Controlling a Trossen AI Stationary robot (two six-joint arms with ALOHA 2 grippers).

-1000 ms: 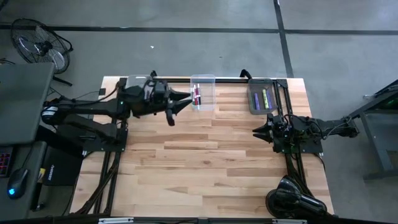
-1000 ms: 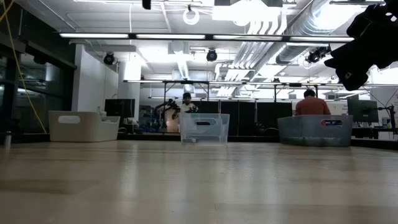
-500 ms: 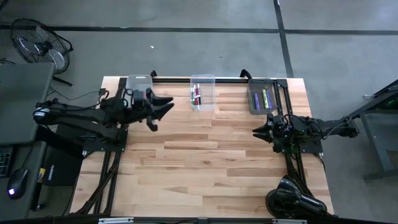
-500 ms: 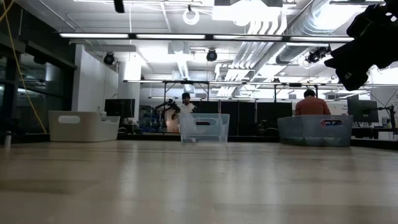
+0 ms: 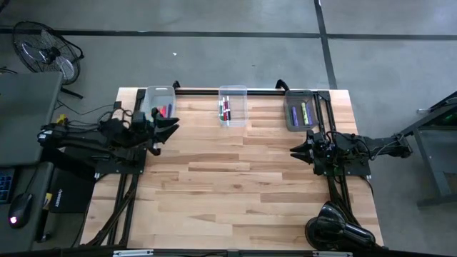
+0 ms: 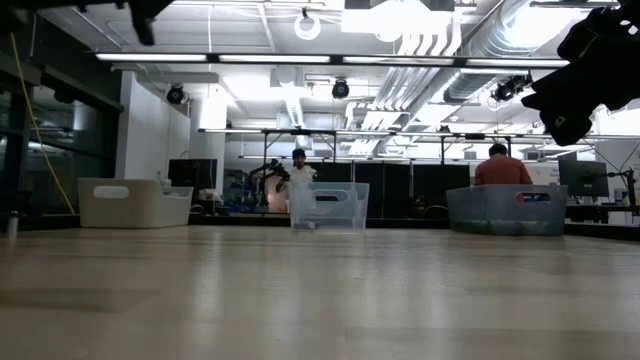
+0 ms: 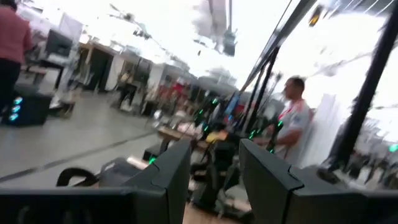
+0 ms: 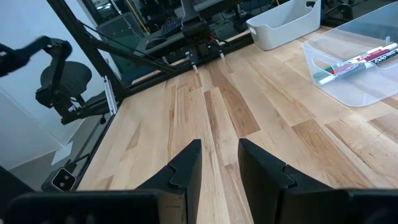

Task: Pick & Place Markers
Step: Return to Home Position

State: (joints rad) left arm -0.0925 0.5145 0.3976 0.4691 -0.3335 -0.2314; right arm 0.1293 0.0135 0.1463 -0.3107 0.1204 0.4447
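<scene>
From above, the markers (image 5: 226,111) lie in 3 bins along the far edge of the table (image 5: 235,185): reddish ones in the white bin (image 5: 161,90) on the left, red, green and dark ones in the clear bin (image 5: 233,88) in the middle, and yellow-green and purple ones in the gray bin (image 5: 300,93) on the right. The left gripper (image 5: 168,130) sits at the table's left edge, just beside the white bin and apart from its markers. The right gripper (image 5: 298,148) waits near the right edge, a little in front of the gray bin. In the low view, the 3 bins stand in a row at the far side, the clear bin (image 6: 328,206) in the centre. Dark parts of the arms show only in the top corners, well above the wood. In the left wrist view, the left gripper (image 7: 214,171) has its 2 fingers (image 7: 171,177) spread with nothing between them and faces the room, where a person (image 7: 292,118) stands. In the right wrist view, the right gripper (image 8: 219,160) is likewise spread and empty over bare wood, with the markers (image 8: 354,62) lying flat in the clear bin (image 8: 373,93) well ahead of it.
</scene>
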